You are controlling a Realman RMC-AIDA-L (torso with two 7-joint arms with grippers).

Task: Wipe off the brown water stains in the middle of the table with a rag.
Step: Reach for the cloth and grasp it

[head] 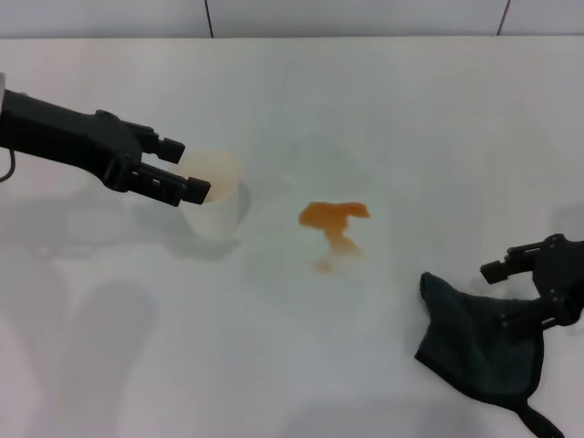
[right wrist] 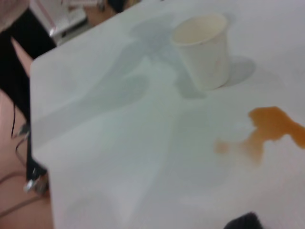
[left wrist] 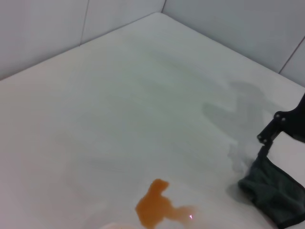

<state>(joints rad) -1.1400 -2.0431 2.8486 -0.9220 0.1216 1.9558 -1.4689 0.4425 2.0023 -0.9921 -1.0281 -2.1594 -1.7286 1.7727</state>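
stains (head: 333, 222): orange-brown blotch sitting mid counter (head: 383, 109), thin paler tail trailing toward the near edge with a faint droplet at its end; nothing wiped yet by the look of it; whole puddle intact with crisp edges

rag (head: 479, 342): dark cloth at the near right of the counter, well apart from the stains; lying there, not lifted, loop strap trailing off the bottom corner; not held yet

right tool (head: 525, 292): right at the rag's upper edge, fingers open over the cloth; not gripping the rag yet, as far as the head view shows; own fingers not visible in the right wrist view, only a dark scrap at the edge

left tool (head: 173, 169): hanging over the paper cup (head: 214, 205), fingers spread apart with nothing between them; tips just at the cup's rim, can't tell if touching; maybe parked there to steady the cup or keep it clear of the wipe, just a guess

cup contents: upright, just left of the stains; inside looks pale and empty in the right wrist view, no liquid visible

next bit: grip the rag and carry it left across to the blotch; mind the cup, close enough to get knocked
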